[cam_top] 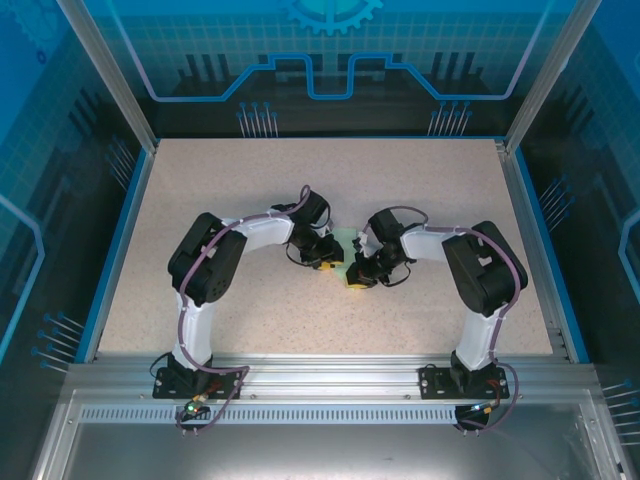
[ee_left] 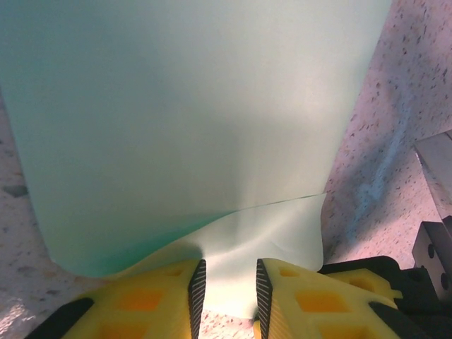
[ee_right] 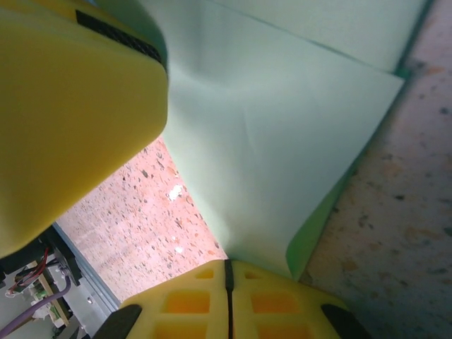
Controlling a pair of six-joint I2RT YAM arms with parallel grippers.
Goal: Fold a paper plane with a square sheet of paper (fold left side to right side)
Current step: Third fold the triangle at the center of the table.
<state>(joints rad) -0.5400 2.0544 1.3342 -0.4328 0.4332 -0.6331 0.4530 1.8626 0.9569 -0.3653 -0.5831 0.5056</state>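
- While the left-over-right fold looked, by my judgement, to be in its early lifting stage, one speckled table (cam_top: 300, 180) carried everything, with the work gathered at its centre.
- Two arms were counted: the left arm (cam_top: 205, 265) bent in from 8 o'clock, the right arm (cam_top: 485, 270) from 4 o'clock.
- One square sheet of paper (cam_top: 346, 242), pale mint green, sat at the table's centre between the grippers, part of it raised and curling.
- Two grippers were counted. The left gripper (ee_left: 226, 293) had its jaws slightly apart, with a raised flap running into the gap, seemingly unclamped.
- The right gripper (ee_right: 227, 282) had its jaws pressed together, pinching a corner of the sheet.
- The next move probably called for carrying that corner toward 3 o'clock, matching the edges, then pressing a crease.
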